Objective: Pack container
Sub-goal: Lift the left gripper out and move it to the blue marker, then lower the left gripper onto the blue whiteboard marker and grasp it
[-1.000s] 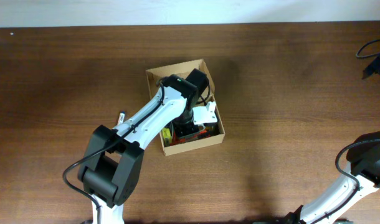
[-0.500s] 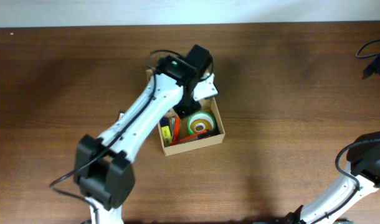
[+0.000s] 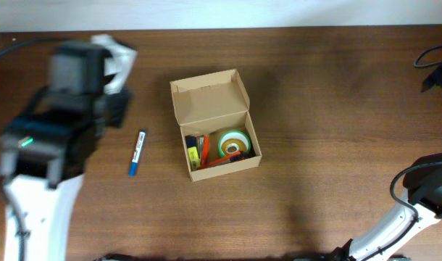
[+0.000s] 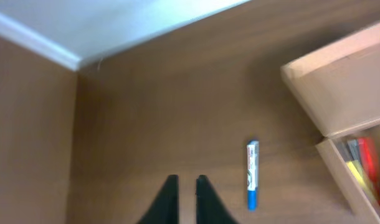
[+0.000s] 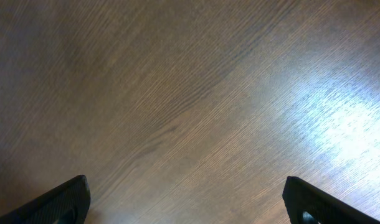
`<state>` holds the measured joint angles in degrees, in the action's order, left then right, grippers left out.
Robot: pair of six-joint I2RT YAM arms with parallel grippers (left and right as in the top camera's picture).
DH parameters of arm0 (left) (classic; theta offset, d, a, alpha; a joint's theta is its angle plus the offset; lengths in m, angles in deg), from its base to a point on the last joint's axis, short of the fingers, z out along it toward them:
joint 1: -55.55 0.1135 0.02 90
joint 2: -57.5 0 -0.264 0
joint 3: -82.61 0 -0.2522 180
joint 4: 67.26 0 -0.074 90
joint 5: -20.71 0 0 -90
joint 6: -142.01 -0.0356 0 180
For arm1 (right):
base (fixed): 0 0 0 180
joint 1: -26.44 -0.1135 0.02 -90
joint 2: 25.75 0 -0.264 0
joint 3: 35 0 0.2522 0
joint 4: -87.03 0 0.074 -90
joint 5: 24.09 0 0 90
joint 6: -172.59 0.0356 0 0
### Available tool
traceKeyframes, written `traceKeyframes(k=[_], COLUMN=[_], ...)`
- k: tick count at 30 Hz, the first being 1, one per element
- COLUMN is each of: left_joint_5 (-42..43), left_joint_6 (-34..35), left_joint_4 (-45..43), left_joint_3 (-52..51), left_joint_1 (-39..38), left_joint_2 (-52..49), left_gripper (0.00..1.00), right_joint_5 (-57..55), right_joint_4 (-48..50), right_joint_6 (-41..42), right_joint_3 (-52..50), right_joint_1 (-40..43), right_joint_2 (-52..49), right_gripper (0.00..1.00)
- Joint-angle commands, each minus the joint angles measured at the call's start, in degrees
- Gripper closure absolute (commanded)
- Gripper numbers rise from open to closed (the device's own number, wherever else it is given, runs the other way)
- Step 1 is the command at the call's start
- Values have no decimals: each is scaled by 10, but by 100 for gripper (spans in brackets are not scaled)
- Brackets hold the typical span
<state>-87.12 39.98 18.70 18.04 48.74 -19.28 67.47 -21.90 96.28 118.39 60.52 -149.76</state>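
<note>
The tan cardboard container (image 3: 210, 101) stands mid-table with its flap lid open toward the far side. Inside lie a green and yellow tape roll (image 3: 233, 143), orange and red markers (image 3: 219, 161) and a yellow item (image 3: 194, 153). A blue marker (image 3: 137, 152) lies on the table left of the box. My left arm (image 3: 61, 109) is raised high at the far left, blurred. In the left wrist view my left gripper (image 4: 184, 182) is empty with its jaws nearly together, left of the blue marker (image 4: 252, 174) and the container (image 4: 339, 74). My right gripper (image 5: 187, 190) is wide open over bare wood.
The right arm (image 3: 424, 192) sits at the table's bottom right corner. A black cable and dark object (image 3: 437, 65) lie at the far right edge. A white wall edge (image 4: 115, 25) runs along the back of the table.
My left arm has lifted out of the container and swung far to the left and up. The tape roll and other items now show uncovered inside the box.
</note>
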Motion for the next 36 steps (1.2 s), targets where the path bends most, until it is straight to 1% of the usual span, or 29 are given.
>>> traceKeyframes(k=[1, 2, 3, 4, 6, 8, 11, 15, 18, 21, 23, 32, 36], left_joint_5=[89, 125, 156, 182, 222, 230, 220, 215, 212, 208, 205, 205, 210], left_joint_6=[37, 28, 12, -3, -40, -65, -106, -121, -124, -126, -130, -130, -130], left_joint_4=[-3, -19, -38, -58, -102, -127, -142, -145, -146, -146, -145, -148, -146], left_joint_3=[-95, -133, -168, -201, -264, -291, -295, -293, -283, -266, -258, -256, -256], left_joint_1=[82, 107, 124, 137, 149, 144, 133, 132, 132, 132, 132, 131, 116], left_joint_2=[-22, -24, -26, -27, -30, -36, -63, -137, -196, -245, -266, -289, -293], left_gripper=[79, 70, 58, 50, 43, 38, 37, 37, 40, 46, 47, 46, 47], right_joint_5=[-3, -3, -3, -3, -3, -3, -3, -3, -3, -3, -3, -3, -3], right_joint_4=[0, 0, 0, 0, 0, 0, 0, 0, 0, 0, 0, 0, 0], right_joint_6=[0, 0, 0, 0, 0, 0, 0, 0, 0, 0, 0, 0, 0], right_joint_3=[-2, -2, -2, -2, -2, -2, -2, -2, -2, -2, -2, -2, -2], right_joint_1=[1, 1, 1, 1, 1, 1, 1, 1, 1, 1, 1, 1, 1], right_joint_2=[16, 16, 16, 16, 16, 16, 16, 16, 16, 16, 16, 16, 16], right_gripper=[1, 0, 1, 1, 1, 0, 1, 1, 1, 1, 1, 1, 1])
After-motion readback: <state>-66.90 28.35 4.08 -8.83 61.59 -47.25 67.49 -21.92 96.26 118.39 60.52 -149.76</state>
